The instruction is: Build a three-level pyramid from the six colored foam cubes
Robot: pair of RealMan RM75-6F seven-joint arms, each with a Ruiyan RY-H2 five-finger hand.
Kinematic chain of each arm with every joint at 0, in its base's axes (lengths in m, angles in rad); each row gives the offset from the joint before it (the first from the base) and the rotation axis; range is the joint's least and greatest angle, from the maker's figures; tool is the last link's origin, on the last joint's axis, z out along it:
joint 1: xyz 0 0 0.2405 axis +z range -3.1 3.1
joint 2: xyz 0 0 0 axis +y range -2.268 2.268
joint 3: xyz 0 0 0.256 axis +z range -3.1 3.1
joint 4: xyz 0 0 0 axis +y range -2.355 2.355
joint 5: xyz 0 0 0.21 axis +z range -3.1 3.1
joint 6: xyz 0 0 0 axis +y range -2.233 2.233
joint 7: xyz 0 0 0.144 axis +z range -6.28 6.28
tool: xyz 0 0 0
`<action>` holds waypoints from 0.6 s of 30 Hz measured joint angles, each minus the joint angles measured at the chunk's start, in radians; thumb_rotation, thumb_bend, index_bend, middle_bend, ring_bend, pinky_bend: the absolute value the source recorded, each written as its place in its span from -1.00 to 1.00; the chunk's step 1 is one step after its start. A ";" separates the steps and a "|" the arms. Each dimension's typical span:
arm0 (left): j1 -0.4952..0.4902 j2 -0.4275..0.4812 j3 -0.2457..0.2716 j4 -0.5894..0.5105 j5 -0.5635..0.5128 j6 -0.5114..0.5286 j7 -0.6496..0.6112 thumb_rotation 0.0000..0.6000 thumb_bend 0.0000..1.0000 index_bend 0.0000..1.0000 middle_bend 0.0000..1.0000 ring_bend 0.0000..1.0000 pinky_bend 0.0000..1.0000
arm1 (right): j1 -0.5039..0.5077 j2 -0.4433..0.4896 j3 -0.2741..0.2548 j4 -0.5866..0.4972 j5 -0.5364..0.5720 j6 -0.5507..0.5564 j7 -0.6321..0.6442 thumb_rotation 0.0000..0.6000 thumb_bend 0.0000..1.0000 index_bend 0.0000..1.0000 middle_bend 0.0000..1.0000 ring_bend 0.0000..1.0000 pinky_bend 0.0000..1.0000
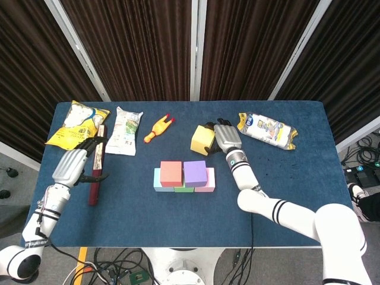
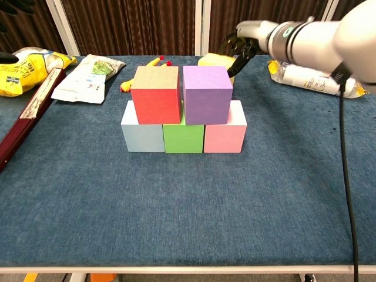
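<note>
Yellow cube (image 1: 201, 139) gripped in the right hand (image 1: 224, 137) — behind the five-cube stack (left hand (image 1: 72, 165) loosely curled, empty).

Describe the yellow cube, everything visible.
The yellow cube is a plain foam-looking block, tilted rather than square to the table. The right hand holds it, fingers on its right side. It sits behind the stack, beyond the purple cube, apart from it. In the chest view only its top edge shows above the purple cube; whether it has cleared the table cannot be told.
</note>
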 measured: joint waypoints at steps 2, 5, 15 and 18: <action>0.000 0.002 -0.001 -0.002 0.001 0.000 0.002 1.00 -0.65 -0.66 -0.75 -0.82 -0.54 | -0.015 0.051 0.002 -0.052 -0.037 -0.012 0.017 1.00 -0.39 -0.51 -0.30 -0.91 -0.87; -0.002 0.004 -0.002 -0.006 0.003 -0.001 0.009 1.00 -0.65 -0.66 -0.75 -0.82 -0.54 | -0.041 0.157 0.008 -0.151 -0.108 -0.044 0.049 1.00 -0.39 -0.51 -0.32 -0.91 -0.87; -0.011 0.009 -0.007 -0.026 -0.003 -0.006 0.041 1.00 -0.66 -0.66 -0.75 -0.82 -0.55 | -0.144 0.500 0.065 -0.462 -0.475 -0.124 0.221 1.00 -0.39 -0.51 -0.32 -0.92 -0.86; -0.011 0.009 -0.009 -0.030 -0.006 -0.003 0.046 1.00 -0.66 -0.66 -0.75 -0.82 -0.55 | -0.166 0.532 0.079 -0.514 -0.588 -0.129 0.282 1.00 -0.41 -0.51 -0.32 -0.92 -0.86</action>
